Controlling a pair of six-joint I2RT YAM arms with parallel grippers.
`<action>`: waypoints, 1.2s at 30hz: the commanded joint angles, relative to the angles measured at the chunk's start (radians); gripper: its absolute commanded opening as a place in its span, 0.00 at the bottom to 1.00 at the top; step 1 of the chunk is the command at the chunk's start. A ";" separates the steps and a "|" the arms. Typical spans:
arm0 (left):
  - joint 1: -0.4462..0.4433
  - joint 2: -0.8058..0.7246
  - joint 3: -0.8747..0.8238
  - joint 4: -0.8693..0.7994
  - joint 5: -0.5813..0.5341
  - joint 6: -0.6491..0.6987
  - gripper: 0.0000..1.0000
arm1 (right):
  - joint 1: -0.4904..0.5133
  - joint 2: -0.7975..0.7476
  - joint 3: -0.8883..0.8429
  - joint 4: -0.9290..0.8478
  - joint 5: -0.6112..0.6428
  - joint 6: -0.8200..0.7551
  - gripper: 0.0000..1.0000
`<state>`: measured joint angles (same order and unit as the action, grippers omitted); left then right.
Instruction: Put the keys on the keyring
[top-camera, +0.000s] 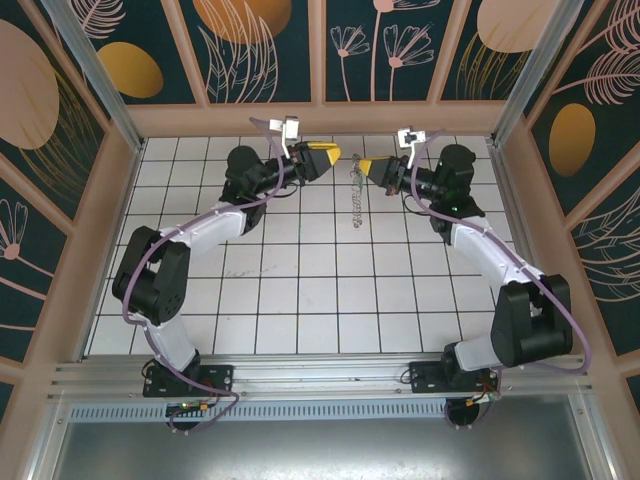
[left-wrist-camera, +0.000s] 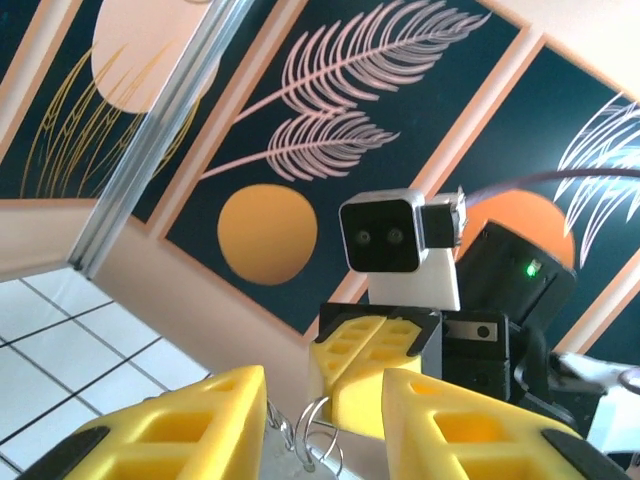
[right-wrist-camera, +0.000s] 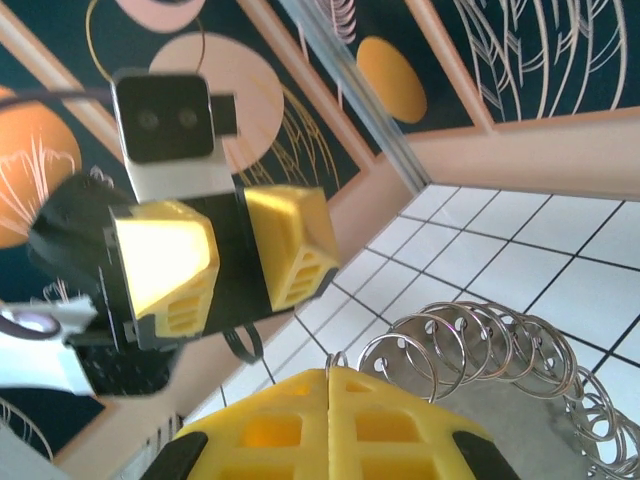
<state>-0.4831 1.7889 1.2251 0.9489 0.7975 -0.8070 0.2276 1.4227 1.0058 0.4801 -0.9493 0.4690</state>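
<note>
Right end effector (right-wrist-camera: 330, 378) is closed, its yellow fingers pressed together with one small wire loop poking up at the seam, so I judge it to be pinching the top of the keyring (right-wrist-camera: 470, 335). Left end effector (left-wrist-camera: 325, 410) faces it tip to tip with its fingers apart; a couple of wire loops sit in the gap, just beside one finger and, as far as I can tell, not clamped. The step looks like taking a second grip on the rings. To do it well, the right side should hold steady while the left closes on a single loop only, flat across the wire. Clamping several coils at once would leave no gap for a key to thread through. The tips are very near each other, so any approach should be slow and along the line between them. In the top view the keyring is a thin string of silvery loops starting between the two tips, over the far middle of the desk (top-camera: 300, 290). Its long axis runs far to near, crosswise to the end effectors, with the free end pointing toward the arm bases. Whether that end rests on the tiles I cannot tell.
</note>
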 joint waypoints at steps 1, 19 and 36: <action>0.001 -0.025 0.072 -0.250 0.105 0.195 0.36 | -0.012 0.028 0.098 -0.171 -0.112 -0.191 0.00; 0.008 0.009 0.144 -0.486 0.186 0.362 0.36 | -0.026 0.128 0.178 -0.208 -0.271 -0.249 0.00; 0.008 0.060 0.153 -0.390 0.240 0.287 0.36 | -0.021 0.118 0.162 -0.127 -0.285 -0.194 0.00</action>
<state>-0.4824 1.8439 1.3605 0.4789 0.9966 -0.4923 0.2085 1.5589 1.1587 0.2852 -1.1992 0.2657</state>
